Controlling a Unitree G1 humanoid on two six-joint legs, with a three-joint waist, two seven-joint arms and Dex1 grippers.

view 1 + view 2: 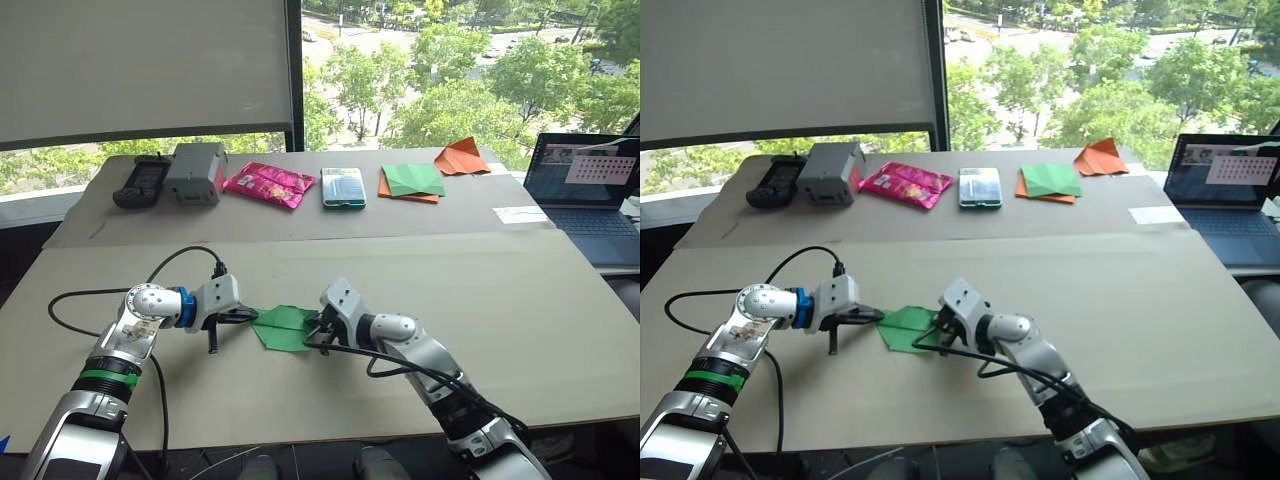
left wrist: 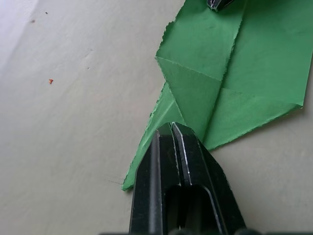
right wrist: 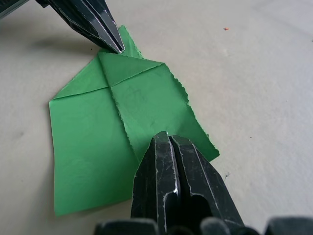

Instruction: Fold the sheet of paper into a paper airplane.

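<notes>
On my left I see the left gripper point(image 1: 243, 316) reaching inward, its two black fingers pressed together with no gap, their tips resting on the pointed end of the bright-green sheet of paper point(image 1: 284, 328). That thin creased sheet lies flat on the near half of the tan cardboard-covered table point(image 1: 520, 330), in front of me, between the two grippers. It is folded into a wedge: its long axis runs across the table from left to right, with the point toward the left gripper and the broad, ragged-edged end toward the right one. In the left wrist view the folded flaps meet along a centre seam running lengthwise. The right gripper point(image 1: 318, 336) comes in from the other side, its fingers also together, tips down on the sheet's broad end; I cannot tell whether any paper is pinched between them. Along the far edge of the table, left to right, I see a black handheld controller point(image 1: 141, 183), a grey boxy device point(image 1: 195, 173), a pink foil snack packet point(image 1: 268, 184), a small teal-edged box point(image 1: 342, 187), a green-and-orange stack of paper point(image 1: 412, 182) and an orange folded pointed paper shape point(image 1: 462, 157). An open laptop point(image 1: 588, 190) sits at the far right.
</notes>
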